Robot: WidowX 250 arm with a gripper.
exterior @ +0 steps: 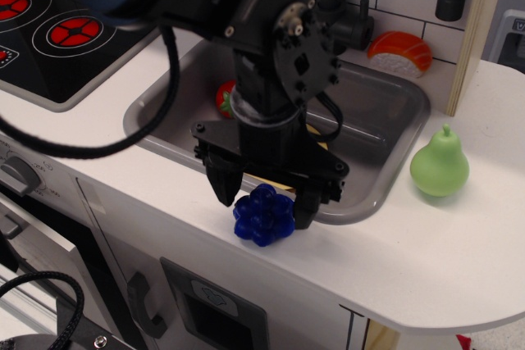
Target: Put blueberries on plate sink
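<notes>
Blueberries point(263, 215) sit on the surface at the sink's point(385, 190) 6 o'clock rim; my end effector point(262, 196) straddles them, spread wide, gripping nothing, lined up to grab.

We reach in from the upper left with our one black arm, wrist turned so the gripper point(264, 194) points straight down. Our two dark fingers point(222, 184) hang spread wide apart, one on the left, one on the right, tips low near the counter. Nothing is clamped between them.
</notes>
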